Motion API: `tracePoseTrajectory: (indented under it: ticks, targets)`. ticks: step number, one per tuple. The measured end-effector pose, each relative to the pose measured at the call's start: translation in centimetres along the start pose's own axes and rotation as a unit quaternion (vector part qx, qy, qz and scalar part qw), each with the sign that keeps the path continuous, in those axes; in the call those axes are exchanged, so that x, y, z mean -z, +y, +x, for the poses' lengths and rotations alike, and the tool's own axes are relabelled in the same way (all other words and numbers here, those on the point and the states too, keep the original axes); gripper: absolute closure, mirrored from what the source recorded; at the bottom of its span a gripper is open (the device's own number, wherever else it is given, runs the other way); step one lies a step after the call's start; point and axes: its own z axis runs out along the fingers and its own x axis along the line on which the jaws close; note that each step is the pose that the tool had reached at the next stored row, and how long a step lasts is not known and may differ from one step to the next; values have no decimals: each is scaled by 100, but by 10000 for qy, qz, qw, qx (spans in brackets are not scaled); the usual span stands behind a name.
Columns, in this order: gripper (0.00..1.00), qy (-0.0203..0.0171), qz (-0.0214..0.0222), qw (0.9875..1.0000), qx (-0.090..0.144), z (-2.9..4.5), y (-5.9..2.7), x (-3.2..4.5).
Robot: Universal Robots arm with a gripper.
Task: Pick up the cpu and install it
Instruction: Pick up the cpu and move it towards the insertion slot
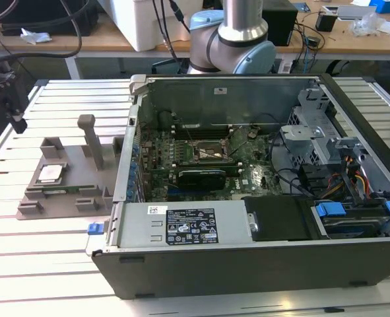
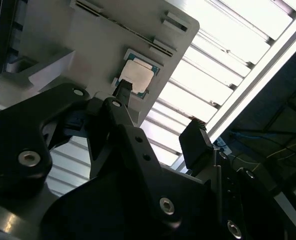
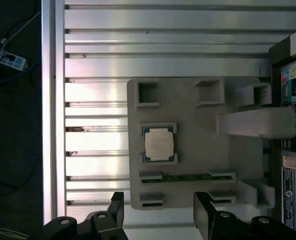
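1. The cpu is spotted lying flat, silvery top up, seated in a square recess of the grey fixture plate; it is shown in both wrist views.
2. In the exterior view, the fixture plate is set on the slatted aluminium table, at the exterior view's left of the open computer case.
3. The gripper is held well above the table, near the fixture plate. Its jaws are spread wide and nothing is gripped between them.
4. In the first wrist view, a clear gap is seen between the black fingers and the cpu, with no contact made.
5. A grey upright post is seen standing on the fixture plate, between the cpu and the case.
6. The motherboard socket is picked out inside the case, well apart from the cpu.
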Motion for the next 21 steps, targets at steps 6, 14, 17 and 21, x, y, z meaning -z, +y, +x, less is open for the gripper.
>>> tracePoseTrajectory:
  ticks: [6, 14, 17, 21]
  targets:
    - [34, 0, 0, 10000, 0, 2, 0, -81]
    - [34, 0, 0, 10000, 0, 5, -1, -221]
    - [34, 0, 0, 10000, 0, 7, -2, -267]
    - [34, 0, 0, 10000, 0, 8, -2, -327]
